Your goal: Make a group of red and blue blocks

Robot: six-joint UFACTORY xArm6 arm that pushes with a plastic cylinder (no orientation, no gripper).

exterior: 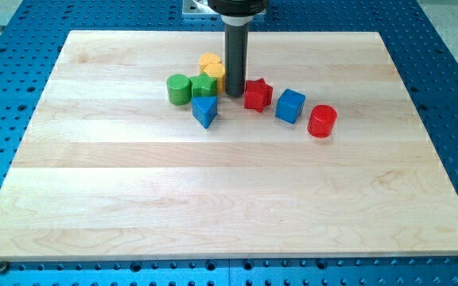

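Note:
My tip (234, 94) stands on the wooden board (229, 199) near the view's top centre, between the red star (258, 94) on its right and the yellow blocks on its left. The blue cube (289, 106) lies right of the red star. The red cylinder (322, 121) lies further right, a small gap from the cube. The blue triangular block (205, 110) lies below and left of my tip, touching the green block (203, 85) above it.
A green cylinder (179, 89) sits at the left end of the cluster. Two yellow blocks (211, 68) sit just left of the rod, one partly hidden by it. The blue perforated table (6, 95) surrounds the board.

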